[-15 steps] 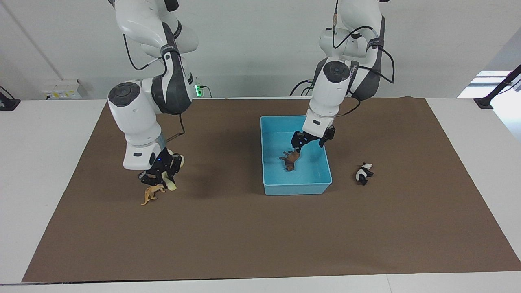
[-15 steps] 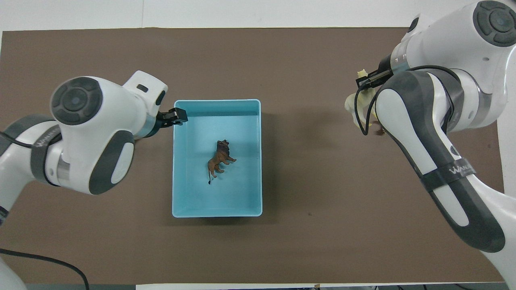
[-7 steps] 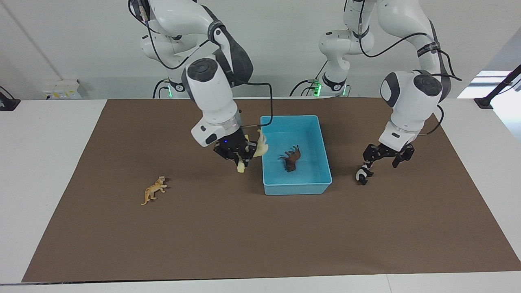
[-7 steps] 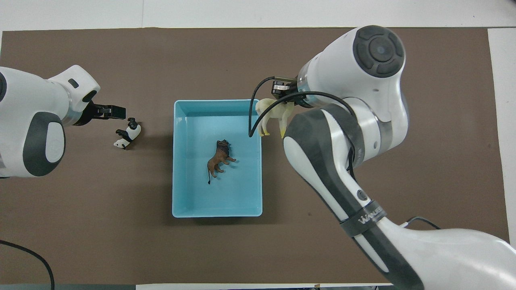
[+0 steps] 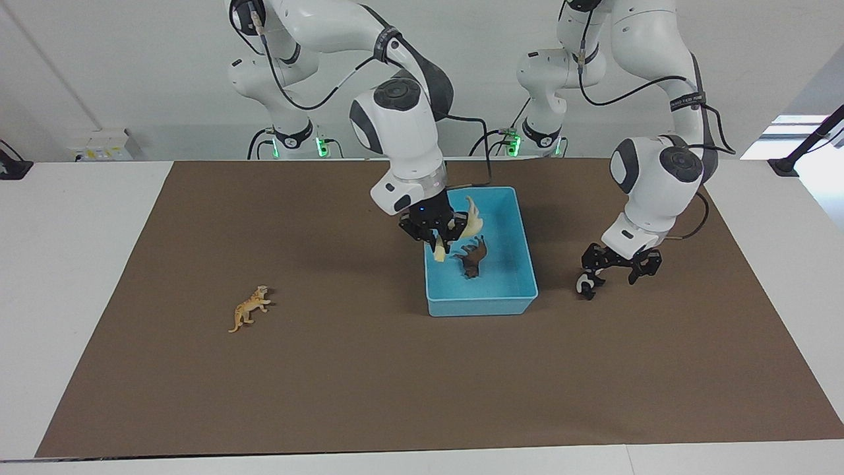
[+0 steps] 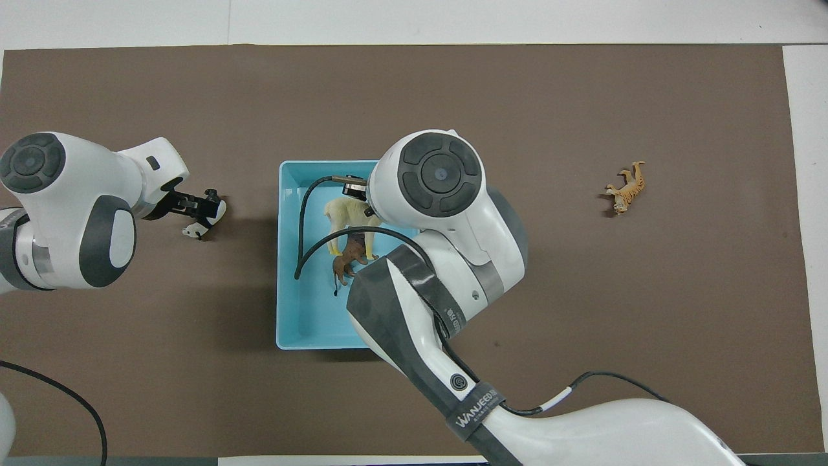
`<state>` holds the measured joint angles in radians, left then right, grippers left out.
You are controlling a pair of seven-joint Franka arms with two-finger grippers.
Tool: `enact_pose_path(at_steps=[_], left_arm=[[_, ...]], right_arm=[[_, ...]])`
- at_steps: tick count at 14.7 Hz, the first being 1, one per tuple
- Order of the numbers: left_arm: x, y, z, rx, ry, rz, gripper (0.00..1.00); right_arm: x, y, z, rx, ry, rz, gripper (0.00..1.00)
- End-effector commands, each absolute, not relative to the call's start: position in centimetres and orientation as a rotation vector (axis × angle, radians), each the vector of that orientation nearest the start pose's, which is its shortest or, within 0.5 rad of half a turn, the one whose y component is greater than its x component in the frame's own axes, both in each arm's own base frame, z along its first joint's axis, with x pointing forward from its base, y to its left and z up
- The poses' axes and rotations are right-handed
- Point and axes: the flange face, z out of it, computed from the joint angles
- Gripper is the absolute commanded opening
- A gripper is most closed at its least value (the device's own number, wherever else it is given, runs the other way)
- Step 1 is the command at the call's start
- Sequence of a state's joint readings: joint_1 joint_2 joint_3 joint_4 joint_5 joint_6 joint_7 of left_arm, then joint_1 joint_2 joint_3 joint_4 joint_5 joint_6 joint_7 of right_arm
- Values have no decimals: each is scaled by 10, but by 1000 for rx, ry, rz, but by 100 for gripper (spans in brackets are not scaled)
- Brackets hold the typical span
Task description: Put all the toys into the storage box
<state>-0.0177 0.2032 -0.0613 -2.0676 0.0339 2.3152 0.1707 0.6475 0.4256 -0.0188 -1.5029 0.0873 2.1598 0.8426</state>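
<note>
The light blue storage box (image 5: 481,307) (image 6: 283,259) stands mid-table with a dark brown animal (image 5: 472,258) (image 6: 346,259) lying inside. My right gripper (image 5: 443,239) hangs over the box, shut on the cream-white horse (image 5: 471,218) (image 6: 343,213); its wrist hides the fingers in the overhead view. The black-and-white panda (image 5: 584,285) (image 6: 217,212) lies on the mat beside the box, toward the left arm's end. My left gripper (image 5: 618,267) (image 6: 197,206) is open, low over the panda. The orange tiger (image 5: 249,307) (image 6: 626,194) lies on the mat toward the right arm's end.
A brown mat (image 5: 395,382) covers most of the white table (image 5: 66,264). The right arm's forearm and cable stretch across the box in the overhead view.
My right gripper has carried the horse from beside the box's rim to over the box. My left gripper has come down closer to the panda.
</note>
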Motion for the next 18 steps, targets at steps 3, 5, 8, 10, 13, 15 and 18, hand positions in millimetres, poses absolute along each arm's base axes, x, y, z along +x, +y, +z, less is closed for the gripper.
enact_pose_path(at_steps=[3,5,8,10,13,15,18], left_arm=[[562,-39,325,-3082,437,-46,100],[554,-38,320,-3085,414,-28,100],[548,-39,312,-3087,411,-18,100],[550,-39,313,-3087,411,-35,100],[549,-39,313,-3087,411,-37,100],[547,-40,309,-3087,414,-21,100],[548,-42,303,-3088,417,-35,93]], right_arm=[[576,406,445,-2956,431,-144,100],[594,378,464,-2951,467,-157,100],[620,301,491,-2991,317,-134,100],[636,243,502,-3021,172,-125,100],[651,172,496,-3052,75,-84,100],[656,124,484,-3058,140,-56,100],[652,74,469,-3062,222,-2,100]])
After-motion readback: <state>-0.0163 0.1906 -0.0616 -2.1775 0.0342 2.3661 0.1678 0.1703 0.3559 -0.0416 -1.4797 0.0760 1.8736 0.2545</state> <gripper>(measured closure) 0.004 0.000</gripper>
